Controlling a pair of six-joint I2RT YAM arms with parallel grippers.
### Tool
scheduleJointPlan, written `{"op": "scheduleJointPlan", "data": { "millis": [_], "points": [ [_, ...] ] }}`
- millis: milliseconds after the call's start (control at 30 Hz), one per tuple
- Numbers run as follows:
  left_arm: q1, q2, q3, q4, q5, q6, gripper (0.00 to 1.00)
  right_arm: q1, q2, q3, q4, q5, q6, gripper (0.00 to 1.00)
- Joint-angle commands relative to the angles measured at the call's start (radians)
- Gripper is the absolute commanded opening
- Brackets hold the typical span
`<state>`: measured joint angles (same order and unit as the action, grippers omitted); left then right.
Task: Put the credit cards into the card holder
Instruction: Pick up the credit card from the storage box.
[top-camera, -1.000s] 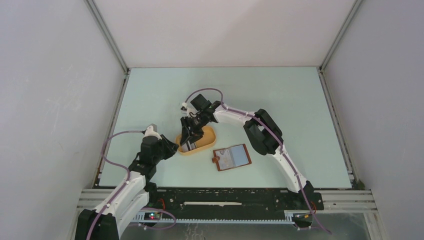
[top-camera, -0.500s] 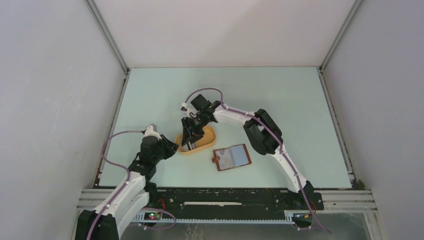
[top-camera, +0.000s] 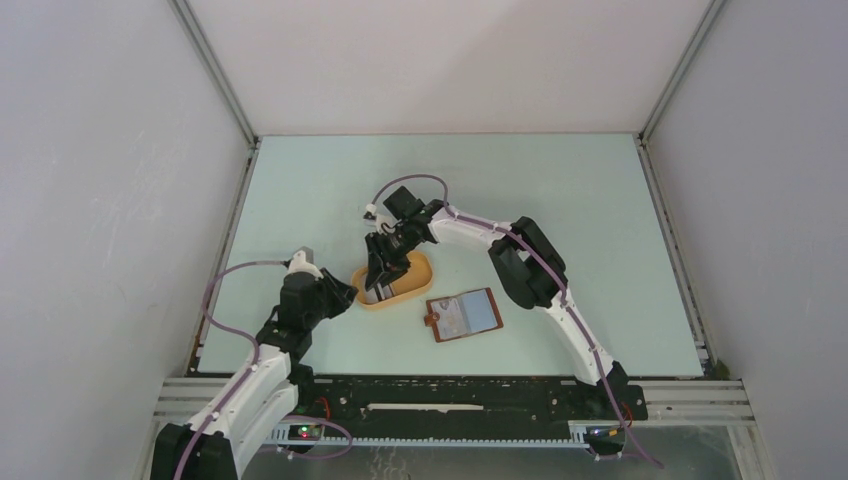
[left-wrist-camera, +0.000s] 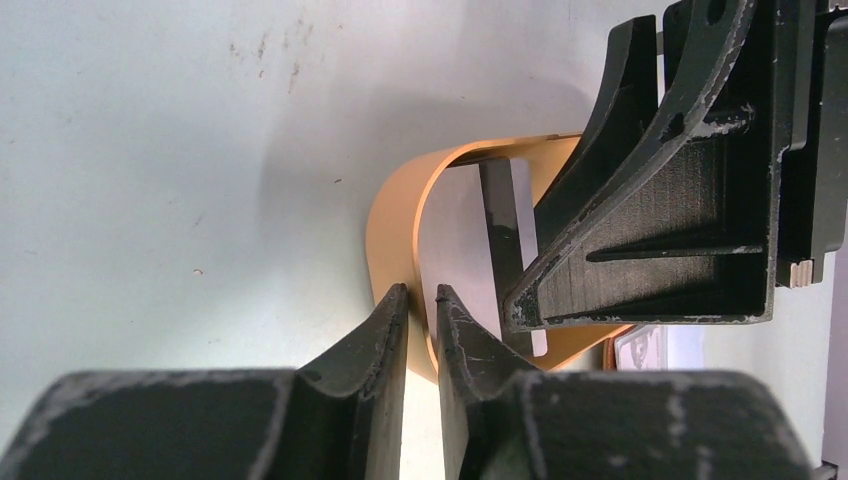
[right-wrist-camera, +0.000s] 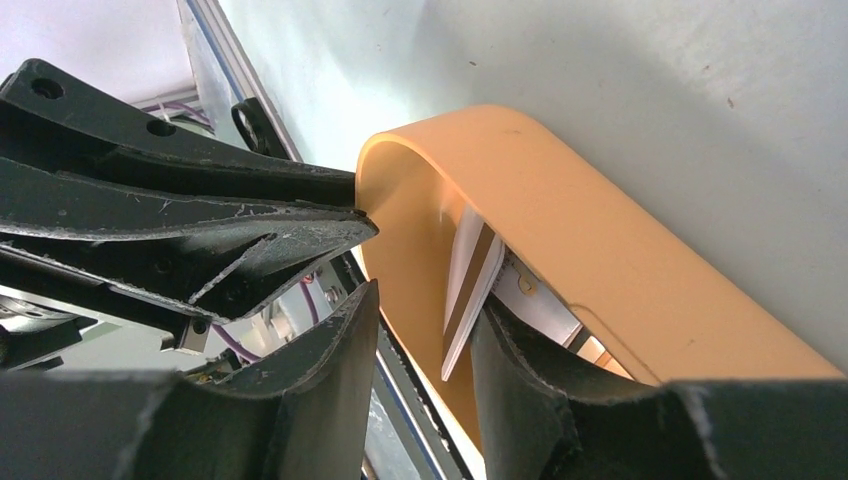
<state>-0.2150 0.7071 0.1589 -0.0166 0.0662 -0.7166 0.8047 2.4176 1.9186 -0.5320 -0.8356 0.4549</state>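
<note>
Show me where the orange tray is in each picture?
Top external: orange tray left of centre, beside the open card holder.
Left wrist: orange tray in the middle, its rim pinched by the left gripper.
Right wrist: orange tray fills the centre and right, with the credit cards standing inside.
Shared landmark: the right gripper, reaching into the tray, shows in all three.

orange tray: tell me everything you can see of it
The orange tray is an oval dish, smooth and plastic-looking, with a raised rounded wall. It sits on the table, just left of the open card holder. The credit cards lean on edge inside it. The left pincer nips its wall at the left end; the right pincer reaches in, jaws apart around the cards.
</note>
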Motion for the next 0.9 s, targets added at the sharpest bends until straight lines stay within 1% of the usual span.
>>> {"op": "scheduleJointPlan", "data": {
  "millis": [0,233,400,467,867],
  "points": [
    [-0.003,-0.017,-0.004,0.026,0.027,-0.003,0.21,-0.008,-0.080,-0.006,0.000,-0.023,-0.011,0.46],
    [-0.003,-0.025,-0.003,0.024,0.024,-0.003,0.22,-0.018,-0.097,-0.017,-0.001,-0.019,-0.021,0.46],
    [-0.004,-0.034,0.000,0.023,0.022,-0.002,0.23,-0.027,-0.094,-0.019,-0.004,-0.019,-0.022,0.43],
    [-0.003,-0.037,0.001,-0.002,0.021,-0.003,0.23,-0.031,-0.096,-0.018,-0.005,-0.021,-0.022,0.42],
    [-0.003,-0.047,0.005,-0.015,0.019,-0.001,0.23,-0.047,-0.096,-0.031,0.000,-0.028,-0.023,0.27]
  ]
}}
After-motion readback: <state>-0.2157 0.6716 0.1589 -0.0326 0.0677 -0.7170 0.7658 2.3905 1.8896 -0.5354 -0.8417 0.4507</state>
